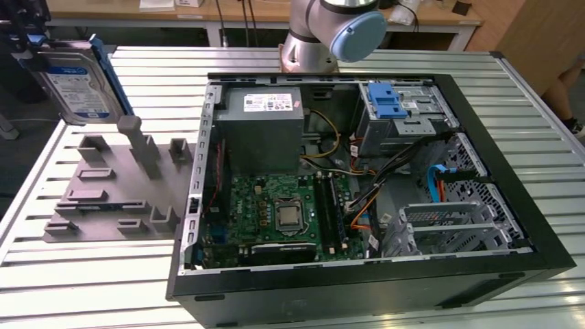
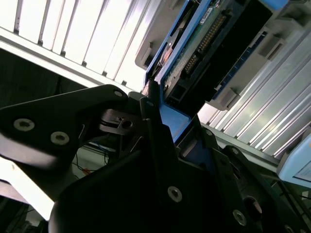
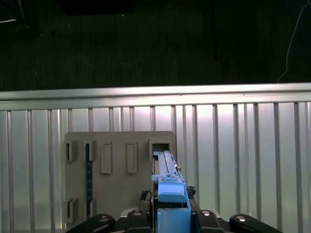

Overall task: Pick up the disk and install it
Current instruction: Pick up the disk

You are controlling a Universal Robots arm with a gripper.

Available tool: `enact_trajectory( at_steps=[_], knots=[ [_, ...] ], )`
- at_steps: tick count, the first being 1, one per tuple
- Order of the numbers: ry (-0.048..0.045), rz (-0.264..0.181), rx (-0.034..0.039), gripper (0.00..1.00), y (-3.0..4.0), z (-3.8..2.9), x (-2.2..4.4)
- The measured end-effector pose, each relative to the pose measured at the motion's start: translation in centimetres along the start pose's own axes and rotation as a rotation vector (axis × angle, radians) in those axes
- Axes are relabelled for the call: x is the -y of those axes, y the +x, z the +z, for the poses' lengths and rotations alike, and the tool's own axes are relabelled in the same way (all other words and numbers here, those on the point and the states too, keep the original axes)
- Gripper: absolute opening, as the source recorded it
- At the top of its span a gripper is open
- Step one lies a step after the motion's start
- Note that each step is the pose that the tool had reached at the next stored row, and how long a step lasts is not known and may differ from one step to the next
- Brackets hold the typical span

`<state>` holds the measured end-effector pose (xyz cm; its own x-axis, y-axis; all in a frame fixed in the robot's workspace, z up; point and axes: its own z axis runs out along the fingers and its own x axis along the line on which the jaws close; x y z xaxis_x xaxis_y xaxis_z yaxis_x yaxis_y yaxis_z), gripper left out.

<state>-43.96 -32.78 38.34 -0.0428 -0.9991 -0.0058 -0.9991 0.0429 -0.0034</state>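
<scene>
Gripper (image 3: pixel 171 209) clamps the disk (image 1: pixel 81 86) above grey fixture (image 1: pixel 101 199)

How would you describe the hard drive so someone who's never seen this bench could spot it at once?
Find the open black computer case on the slatted metal table. At the exterior view's left of it lies a grey fixture plate; the disk hangs above that, clamped in the gripper. It alone pairs a silver body and blue-and-white label with a blue frame.
</scene>
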Motion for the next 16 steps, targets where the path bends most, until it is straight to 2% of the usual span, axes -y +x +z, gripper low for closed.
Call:
enact_trajectory(
  at_steps=[10,16],
  knots=[
    [-0.0001,0.000,-0.0001,0.36,-0.03,-1.43,0.01],
    [-0.0001,0.000,0.0000,0.36,-0.04,-2.71,0.01]
  ],
)
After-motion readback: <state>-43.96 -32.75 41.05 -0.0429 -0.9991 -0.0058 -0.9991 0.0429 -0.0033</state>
